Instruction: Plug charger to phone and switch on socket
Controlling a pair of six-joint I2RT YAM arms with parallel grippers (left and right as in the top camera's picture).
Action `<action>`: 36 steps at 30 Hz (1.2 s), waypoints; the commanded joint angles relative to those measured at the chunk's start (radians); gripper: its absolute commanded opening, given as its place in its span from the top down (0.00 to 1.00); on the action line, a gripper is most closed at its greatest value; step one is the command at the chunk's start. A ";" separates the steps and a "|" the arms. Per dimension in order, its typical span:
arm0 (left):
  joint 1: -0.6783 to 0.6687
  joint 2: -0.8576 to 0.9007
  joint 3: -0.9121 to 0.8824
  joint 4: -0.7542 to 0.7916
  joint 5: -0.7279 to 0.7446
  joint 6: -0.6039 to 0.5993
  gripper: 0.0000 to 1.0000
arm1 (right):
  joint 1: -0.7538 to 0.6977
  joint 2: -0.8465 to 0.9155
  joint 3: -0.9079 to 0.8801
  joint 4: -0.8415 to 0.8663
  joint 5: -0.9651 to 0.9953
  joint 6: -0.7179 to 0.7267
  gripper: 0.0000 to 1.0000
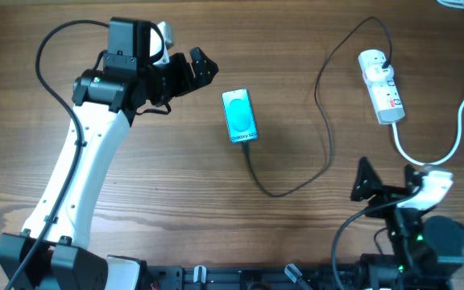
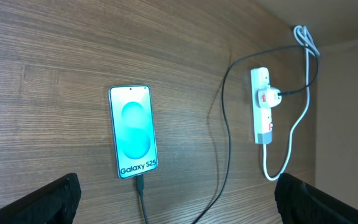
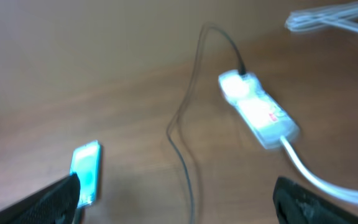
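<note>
The phone (image 1: 239, 116) lies screen up in the middle of the table, its white text strip toward the front. The charger's black plug (image 2: 140, 184) sits in the phone's front end. The thin black cable (image 1: 326, 121) curves right and back to an adapter in the socket (image 1: 381, 84). The socket also shows in the left wrist view (image 2: 261, 106) and the blurred right wrist view (image 3: 258, 111). My left gripper (image 1: 197, 68) is open and empty, left of the phone. My right gripper (image 1: 385, 189) is open and empty near the front right.
A thick white cord (image 1: 449, 141) runs from the socket's rounded end, loops right and goes off the back right corner. The table is bare wood (image 1: 176, 209). A wall edge (image 2: 353, 124) shows at the right of the left wrist view.
</note>
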 commanded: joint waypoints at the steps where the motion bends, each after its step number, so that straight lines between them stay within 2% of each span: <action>1: -0.002 0.003 0.001 0.003 -0.006 0.005 0.00 | 0.007 -0.095 -0.156 0.159 -0.106 -0.024 0.00; 8: -0.002 0.003 0.001 0.003 -0.006 0.005 0.00 | 0.009 -0.102 -0.352 0.499 -0.116 -0.107 0.00; 13: -0.002 0.003 0.001 0.003 -0.006 0.005 0.00 | 0.009 -0.102 -0.418 0.616 -0.095 -0.143 0.00; 19: -0.002 0.003 0.001 0.003 -0.006 0.005 0.00 | 0.009 -0.102 -0.417 0.581 -0.023 -0.173 0.00; 25: -0.002 0.003 0.001 0.003 -0.005 0.005 0.00 | 0.009 -0.102 -0.417 0.576 -0.012 -0.341 0.00; 36: -0.002 0.003 0.001 0.003 -0.006 0.005 0.00 | 0.009 -0.102 -0.417 0.571 0.021 -0.314 0.00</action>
